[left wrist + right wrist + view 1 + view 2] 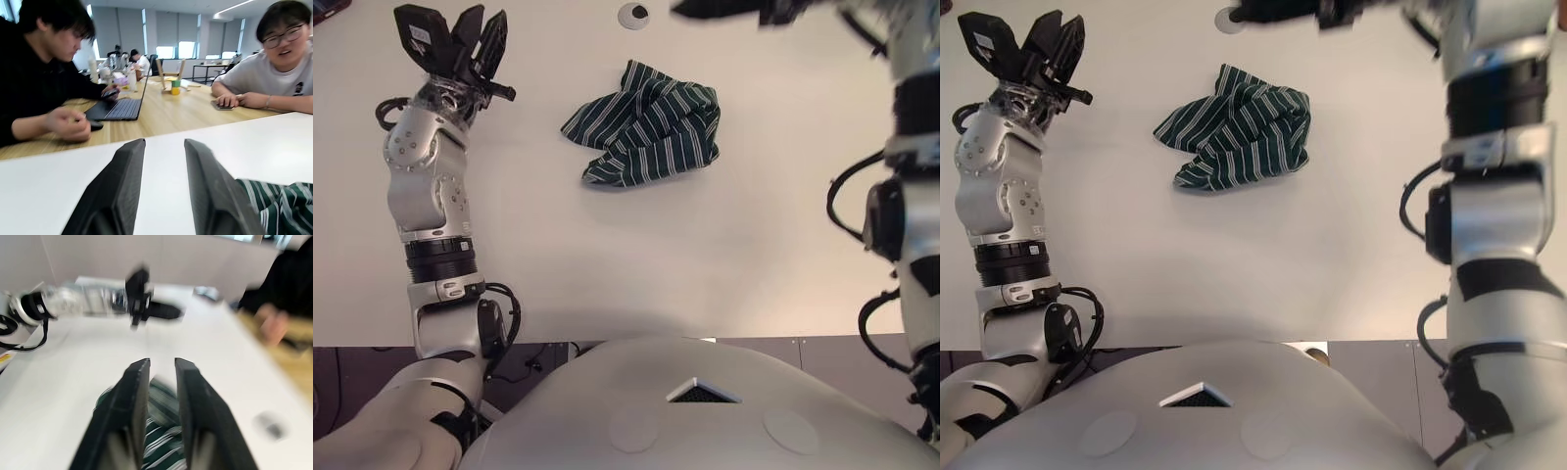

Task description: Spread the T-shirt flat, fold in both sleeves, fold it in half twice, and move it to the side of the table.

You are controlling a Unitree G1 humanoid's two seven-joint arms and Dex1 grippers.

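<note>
Here, the T-shirt (646,122) lies crumpled in a loose heap on the white table (607,255). It is dark green with thin pale stripes, and its folds are bunched over one another so that sleeves and collar cannot be told apart. Taking the tabletop as a clock face seen from the head, the heap sits a little toward 12 o'clock from the middle.

The left gripper (460,34) is at about 10 o'clock from the shirt, well apart from it. Its two black fingers (117,186) are spread with a clear gap between them and hold nothing. From its own wrist, a striped edge of the cloth shows just past one finger.

The right gripper (162,364) is at about 1 o'clock from the shirt, at the far edge of the head view and blurred there. From its wrist, its fingers stand parallel with a narrow gap, empty, pointing toward the striped cloth beyond them.

A small round disc (633,14) sits in the tabletop at 12 o'clock from the shirt, near it but not touching.
</note>
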